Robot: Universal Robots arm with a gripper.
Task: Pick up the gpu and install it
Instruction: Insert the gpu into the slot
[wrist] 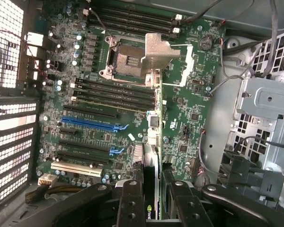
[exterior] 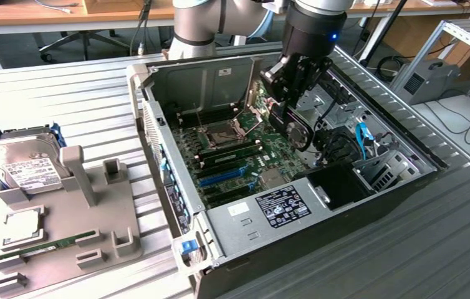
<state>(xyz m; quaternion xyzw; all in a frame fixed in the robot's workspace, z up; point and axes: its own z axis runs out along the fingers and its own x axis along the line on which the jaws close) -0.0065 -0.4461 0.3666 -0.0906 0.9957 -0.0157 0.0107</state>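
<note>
In the exterior view, the black two-fingered tool [exterior: 292,99] is seen inside the open black-and-grey computer case [exterior: 318,249], which lies on the slatted metal worktop [exterior: 93,81]. The tool is clamped on the gpu [exterior: 297,132], a flat black card with a round fan. The card is held on edge above the green motherboard [exterior: 239,156] and, as far as can be judged, is not touching it. At about nine o'clock from the case, a grey parts holder [exterior: 93,212] carries a silver hard drive [exterior: 27,167] and a narrow green RAM stick [exterior: 48,245].

In the wrist view, the fingers [wrist: 131,203] are closed against both faces of the gpu [wrist: 150,177], which is seen edge-on. The long blue expansion slot [wrist: 90,124] lies well to one side of the card, and the card appears to run across the slot's line rather than along it.

The pick-up is judged done, and the card is being positioned over the board. Seating it would call for the card's connector edge to be brought parallel to the slot and directly over it, then pressed straight in.
</note>
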